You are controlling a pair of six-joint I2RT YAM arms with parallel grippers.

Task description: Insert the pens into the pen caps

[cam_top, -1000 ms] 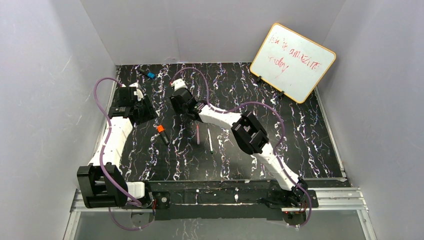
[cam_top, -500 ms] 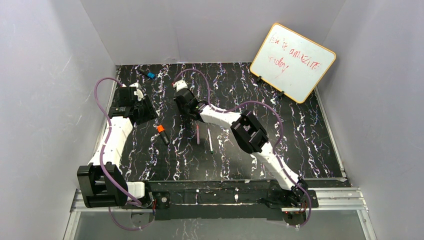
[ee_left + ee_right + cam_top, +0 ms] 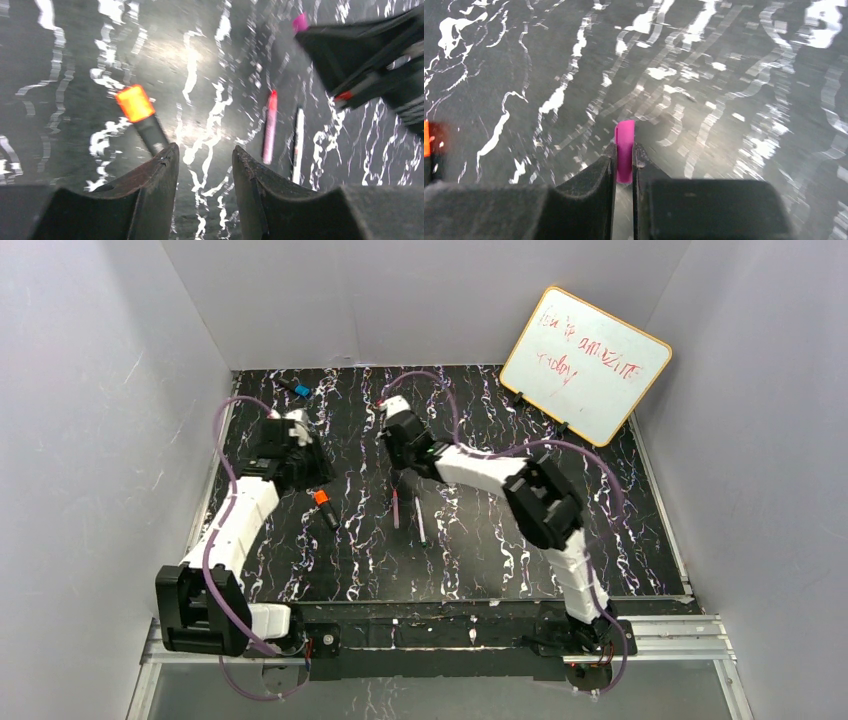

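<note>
Beneath both arms: black table (image 3: 600, 530), veined in white and violet, closed in by pale grey walls.
Whiteboard (image 3: 585, 365): propped at a slant far beyond and to the right of the right gripper (image 3: 625, 150); orange rim, red scrawl across its face.
Left gripper (image 3: 205, 149): fingers apart and holding nothing, hanging over the table with the pens ahead of it.
Right gripper: fingers pressed tight on the magenta cap (image 3: 625, 135), lifted clear of the table.
Black marker (image 3: 150, 134): short and thick, with a bright orange block at its far end. It lies flat just ahead of the left gripper, its near end hidden behind the finger on the left of the wrist view. Whether the orange piece is tip or cap cannot be told.
Pink pen (image 3: 270, 127): thin, with a pink barrel and a red far end. It lies flat ahead and to the right of the left gripper, on the near side of the right gripper.
White pen (image 3: 298, 145): thin and pale, just beside the pink pen on the side away from the left gripper, roughly parallel and apart from it.
Blue-ended marker (image 3: 297, 389): black, well beyond the left gripper, near the table's back edge.
Magenta cap: small, smooth and stubby, with a blunt end. Its lower part is pinched between the right fingertips and the rest stands proud of them.
</note>
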